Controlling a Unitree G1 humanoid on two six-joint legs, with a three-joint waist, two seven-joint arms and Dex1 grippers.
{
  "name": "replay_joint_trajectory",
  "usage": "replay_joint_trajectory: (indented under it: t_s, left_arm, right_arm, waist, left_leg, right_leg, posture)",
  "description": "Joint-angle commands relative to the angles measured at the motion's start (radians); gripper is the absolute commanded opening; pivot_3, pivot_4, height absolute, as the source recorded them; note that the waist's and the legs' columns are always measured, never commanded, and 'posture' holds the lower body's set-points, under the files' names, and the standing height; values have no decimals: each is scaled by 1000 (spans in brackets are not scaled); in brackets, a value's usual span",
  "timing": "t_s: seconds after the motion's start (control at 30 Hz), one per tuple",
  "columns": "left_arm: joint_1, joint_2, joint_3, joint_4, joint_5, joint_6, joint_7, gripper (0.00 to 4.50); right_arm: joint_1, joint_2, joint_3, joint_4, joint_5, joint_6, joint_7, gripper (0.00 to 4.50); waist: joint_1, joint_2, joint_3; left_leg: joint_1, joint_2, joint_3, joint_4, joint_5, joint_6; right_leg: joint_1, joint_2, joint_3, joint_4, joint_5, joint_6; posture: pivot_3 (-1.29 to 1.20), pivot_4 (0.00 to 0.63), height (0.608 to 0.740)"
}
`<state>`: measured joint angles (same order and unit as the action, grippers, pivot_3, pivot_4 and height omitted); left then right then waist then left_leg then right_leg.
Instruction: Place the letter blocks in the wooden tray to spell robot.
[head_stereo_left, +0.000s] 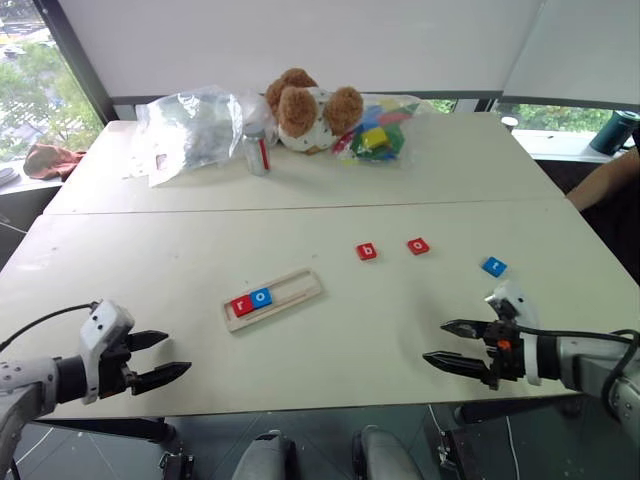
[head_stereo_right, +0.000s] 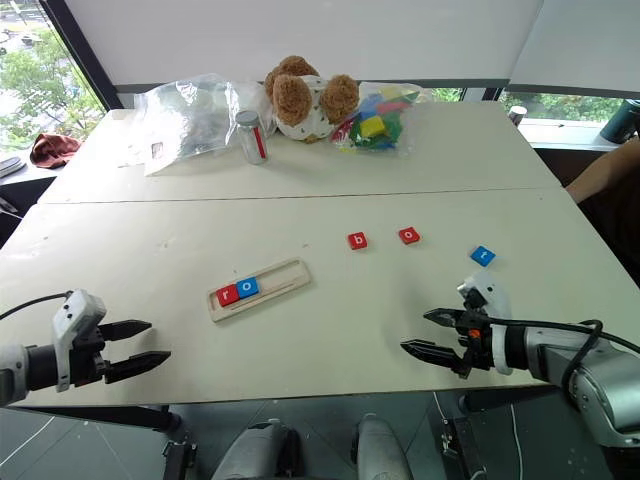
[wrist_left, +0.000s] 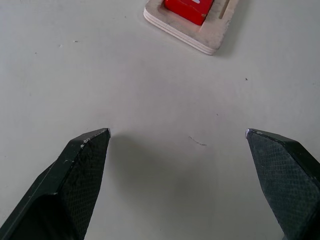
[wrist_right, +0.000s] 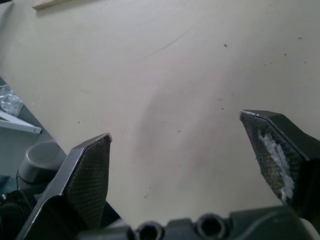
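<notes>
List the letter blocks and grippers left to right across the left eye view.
left gripper → red r block → blue o block → red b block → red o block → right gripper → blue block

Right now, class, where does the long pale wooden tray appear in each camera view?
Left eye: wooden tray left of centre.
Right eye: left of centre.
Left wrist: one end, top edge.
Right wrist: a pale corner, top left, probably it.
Shared landmark: red r tile inside.
</notes>
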<state>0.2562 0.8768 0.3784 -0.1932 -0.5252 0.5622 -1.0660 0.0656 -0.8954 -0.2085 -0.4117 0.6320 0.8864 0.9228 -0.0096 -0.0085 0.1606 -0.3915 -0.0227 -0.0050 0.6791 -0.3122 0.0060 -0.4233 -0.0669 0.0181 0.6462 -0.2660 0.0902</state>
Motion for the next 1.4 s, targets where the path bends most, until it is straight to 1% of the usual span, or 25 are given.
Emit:
replay_joint_trajectory:
  t_s: [0.03, 0.17, 0.43, 0.57, 0.7, 0.87, 0.97, 1.07, 1.17, 1.23, 1.4]
  left_arm:
    - [-12, -6, 30, -10, -8, -15, 13, 4500]
    - [-19, -16, 37, -10, -19, -12, 27, 4500]
    - [-14, -12, 42, 4, 2, -41, 44, 4500]
    - [-23, 6, 15, 17, 46, -62, 63, 4500]
    - [-41, 2, 24, 34, 38, -71, 55, 4500]
    - [-95, 32, 32, 51, 35, -87, 31, 4500]
    - [-162, 31, -22, 32, 35, -126, -6, 4500]
    - [-235, 4, -124, 32, 83, -226, -47, 4500]
    - [-334, -31, -222, 129, 152, -348, -82, 4500]
    - [-392, -49, -264, 191, 181, -400, -100, 4500]
    - [-515, -100, -339, 342, 235, -498, -124, 4500]
  right_arm:
    - [-24, 0, 5, -9, -3, -18, -6, 4466]
    - [-36, -4, 27, 4, -16, -32, -5, 4466]
    - [-55, 1, 46, 26, -33, -50, -5, 4466]
    - [-83, 14, 78, 67, -98, -110, -35, 4466]
    - [-110, 20, 67, 84, -87, -116, -28, 4466]
    - [-124, 7, 75, 79, -93, -107, -25, 4466]
    - [-182, 8, 88, 75, -66, -74, -11, 4466]
    - [-279, 32, 115, 51, -15, -13, -5, 4466]
    - [-342, 49, 180, 32, -22, -3, 0, 4466]
    - [-364, 59, 207, 24, -24, -1, 4, 4466]
    - [-366, 66, 225, -42, 7, 31, -4, 4466]
  waist:
    - [0, 0, 0]
    - [0, 0, 0]
    - [-1, 0, 0]
    - [-1, 0, 0]
    - [0, 0, 0]
    - [1, 0, 0]
    - [-1, 0, 0]
    - [-3, 0, 0]
    - [-2, 0, 0]
    - [-2, 0, 0]
    - [1, 0, 0]
  left_leg:
    - [0, 0, 0, 0, 0, 0]
    - [0, 0, 0, 0, 0, 0]
    - [0, 0, 0, 0, 0, 0]
    - [0, 0, 0, 0, 0, 0]
    - [0, 0, 0, 0, 0, 0]
    - [0, 0, 0, 0, 0, 0]
    - [0, 0, 0, 0, 0, 0]
    - [0, 0, 0, 1, 0, 0]
    - [0, 0, 0, -1, 0, 0]
    - [-1, 0, 0, -2, 0, 0]
    - [-4, -1, 0, 0, 0, 0]
  right_leg:
    - [0, 0, 0, 0, 0, 0]
    - [0, 0, 0, 0, 0, 0]
    - [0, 0, 0, 0, 0, 0]
    - [0, 0, 0, 0, 0, 0]
    - [0, 0, 0, 0, 0, 0]
    - [0, 0, 0, 0, 0, 0]
    - [0, 0, 0, 0, 0, 0]
    - [0, 0, 0, 0, 0, 0]
    - [-2, 0, 0, 0, 0, 0]
    - [-3, 0, -1, 0, 0, 0]
    - [-4, 0, -1, 0, 0, 1]
  posture:
    - [0, 150, 740]
    - [0, 150, 740]
    - [0, 150, 740]
    - [0, 150, 740]
    - [0, 150, 740]
    - [0, 150, 740]
    - [0, 150, 740]
    - [0, 150, 740]
    - [0, 150, 740]
    - [0, 150, 740]
    - [0, 150, 740]
